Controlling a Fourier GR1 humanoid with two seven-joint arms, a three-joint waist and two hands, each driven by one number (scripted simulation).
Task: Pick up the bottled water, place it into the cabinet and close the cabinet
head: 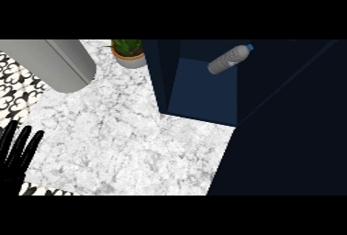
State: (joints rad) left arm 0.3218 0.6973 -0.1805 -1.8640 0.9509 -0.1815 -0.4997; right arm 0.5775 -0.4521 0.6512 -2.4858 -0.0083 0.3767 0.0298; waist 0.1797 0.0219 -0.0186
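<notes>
You see the bottled water [229, 59] tilted inside the open cabinet [203, 98] at the view's top, cap pointing up and right. Your left hand [12, 167] is at the lower-left edge by the worktop [136, 147]. Its fingers are straight and hold nothing, well apart from the bottle. A potted plant [129, 53] stands just left of the cabinet.

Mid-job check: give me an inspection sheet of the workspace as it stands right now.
Surface: white marble counter.
Job's things: clear plastic water bottle with blue cap lies tilted inside the open dark blue cabinet.
Clutter: green plant in grey pot; large grey cylinder, upper left.
Hands: left hand open, fingers straight, at left edge; right hand not in view.
Cables: nothing seen.
Surroundings: black-and-white patterned tiles at left.
</notes>
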